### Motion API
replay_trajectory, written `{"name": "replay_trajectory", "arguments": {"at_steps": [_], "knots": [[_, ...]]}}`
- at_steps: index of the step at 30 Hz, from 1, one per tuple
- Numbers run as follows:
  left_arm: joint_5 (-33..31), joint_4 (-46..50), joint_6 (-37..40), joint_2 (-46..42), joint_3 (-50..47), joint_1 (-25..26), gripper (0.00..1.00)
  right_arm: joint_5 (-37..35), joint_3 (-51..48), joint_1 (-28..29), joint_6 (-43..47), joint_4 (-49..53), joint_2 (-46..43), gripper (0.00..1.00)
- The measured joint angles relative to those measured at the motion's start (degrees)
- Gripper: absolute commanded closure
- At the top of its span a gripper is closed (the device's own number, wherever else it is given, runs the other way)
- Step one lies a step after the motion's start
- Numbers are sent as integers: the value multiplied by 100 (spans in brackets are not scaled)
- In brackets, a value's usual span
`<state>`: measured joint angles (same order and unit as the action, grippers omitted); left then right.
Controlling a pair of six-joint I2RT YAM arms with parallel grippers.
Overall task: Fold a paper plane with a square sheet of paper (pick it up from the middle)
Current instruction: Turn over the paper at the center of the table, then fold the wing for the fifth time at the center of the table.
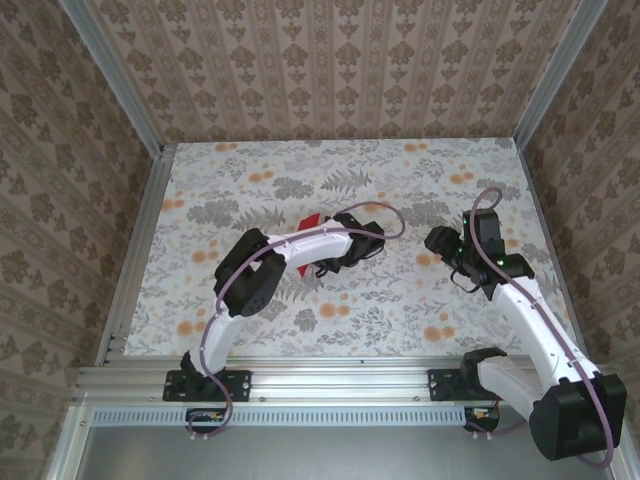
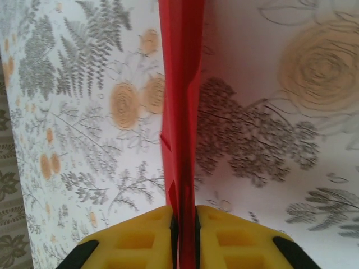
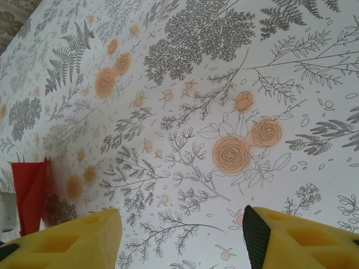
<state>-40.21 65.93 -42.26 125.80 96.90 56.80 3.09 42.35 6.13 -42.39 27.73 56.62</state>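
Two arms reached over the flower-patterned desk. The left arm stretched from the near edge to about the middle of the desk. A corner of the red paper showed there, just beyond the arm's white link, and a tip showed on the near side; the middle was hidden under the arm.

From the left wrist, the left gripper was closed on the red paper. Its yellow fingers stood on either side of the paper with only a narrow slot between them, and the paper filled that slot. The paper was folded into a long, slim strip with layered creases. It stood on edge and ran straight away from the fingers. Whether its lower edge touched the desk could not be told.

The right gripper was nearer the right edge of the desk, roughly halfway between the near and far edges and well apart from the paper. From the right wrist, the right gripper was open. Its two yellow fingers were spread wide with nothing between them but the printed desk surface below. In that same view the red paper stood upright at the far left, beside a bit of the left arm's white casing.
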Motion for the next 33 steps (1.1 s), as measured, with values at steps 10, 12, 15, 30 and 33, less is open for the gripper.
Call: {"name": "replay_trajectory", "arguments": {"at_steps": [10, 12, 15, 30, 33], "knots": [[1187, -765, 455, -116, -120, 76, 54, -15, 0, 0, -68, 0, 232, 39], [1547, -1040, 544, -439, -365, 46, 46, 7, 2, 0, -59, -2, 321, 40], [2063, -1414, 627, -1172, -789, -74, 39, 59, 20, 59, 17, -2, 501, 42], [4177, -3506, -39, -4457, -4319, -2194, 17, -232, 2706, 3176, 476, 31, 3834, 52], [4444, -3692, -223, -4789, -4824, -2544, 16, -271, 3530, 3543, 629, 177, 4682, 60]]}}
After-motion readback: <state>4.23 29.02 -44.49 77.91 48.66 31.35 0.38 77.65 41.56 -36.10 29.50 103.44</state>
